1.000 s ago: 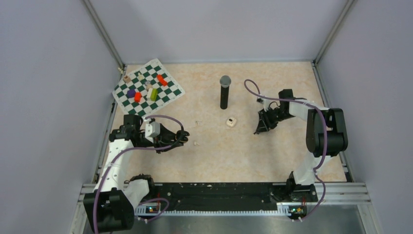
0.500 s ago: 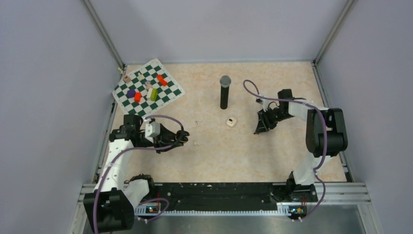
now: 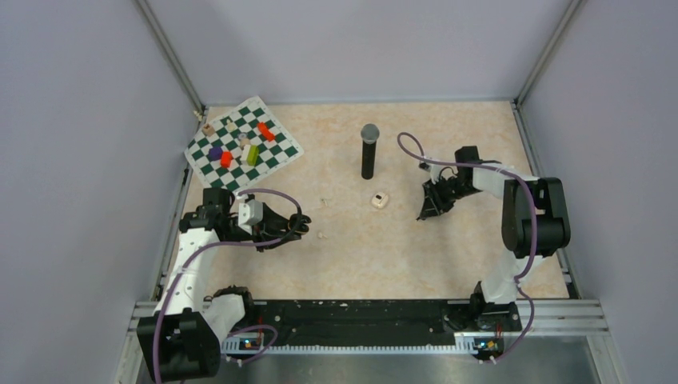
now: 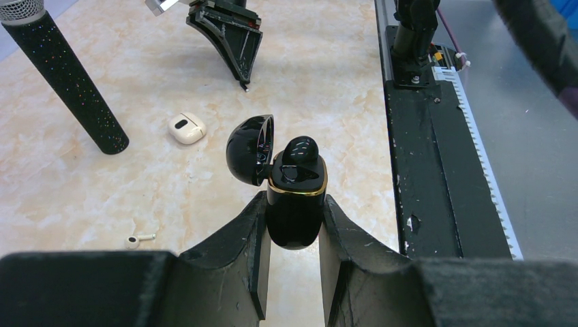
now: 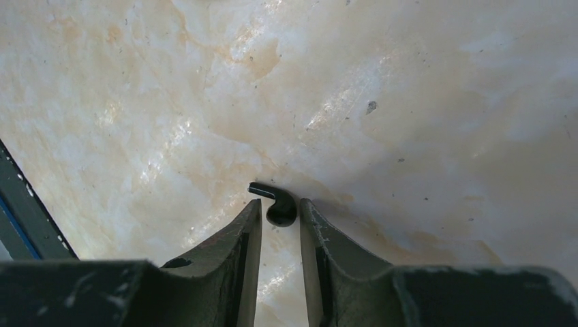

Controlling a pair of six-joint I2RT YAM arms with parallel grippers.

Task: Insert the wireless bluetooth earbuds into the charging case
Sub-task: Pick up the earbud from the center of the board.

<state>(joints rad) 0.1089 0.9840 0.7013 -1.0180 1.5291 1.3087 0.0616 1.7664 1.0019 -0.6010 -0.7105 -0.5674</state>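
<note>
microphone [image 4: 65,82] upright near white case [image 4: 186,127]; chessboard [image 3: 243,144] with blocks [image 3: 253,154] far left

Microphone [image 4: 65,82] head cut off; right pincer [image 5: 280,206] grip on black earbud [image 5: 272,195] unclear.

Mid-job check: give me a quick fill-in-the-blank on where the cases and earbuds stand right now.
The left gripper is shut on the black charging case, whose lid stands ____.
Seated in it is ____ black earbud.
The right gripper straddles another earbud, coloured ____, on the table.
The white case near the microphone has its lid ____.
Missing words: open; one; black; closed.
</note>
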